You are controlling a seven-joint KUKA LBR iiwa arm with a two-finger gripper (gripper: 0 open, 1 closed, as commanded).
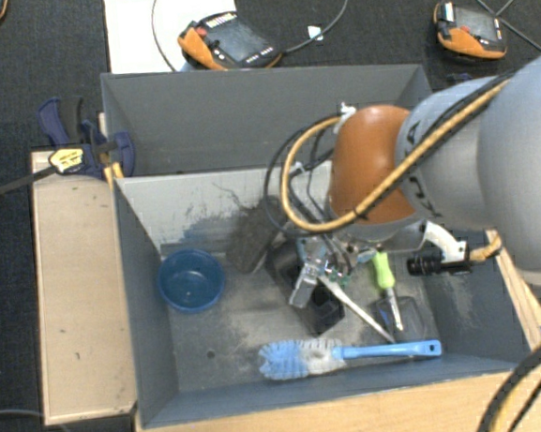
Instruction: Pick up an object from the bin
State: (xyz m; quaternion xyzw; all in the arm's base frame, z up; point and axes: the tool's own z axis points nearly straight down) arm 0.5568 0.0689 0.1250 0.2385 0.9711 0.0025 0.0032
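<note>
- Black block (324, 317) is lying mid-bin, sitting directly under the gripper (324, 286).
- Gripper is hanging over it; whether spread or pressed together, I cannot tell.
- Blue brush (344, 353) is lying crosswise just this side of the block, with a green screwdriver (383, 276) resting near its right.

One blue bowl (170, 287), one blue brush (358, 353), one green-handled screwdriver (383, 274), one grey block (247, 241)

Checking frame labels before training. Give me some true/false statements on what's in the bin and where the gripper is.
1. A blue bowl sits in the left part of the bin. True.
2. The blue brush lies against the far wall. False: it lies along the near wall, at the bottom of the view.
3. The gripper is over the bowl. False: it is mid-bin, by a black object.
4. A green-handled tool lies right of the gripper. True.
</note>
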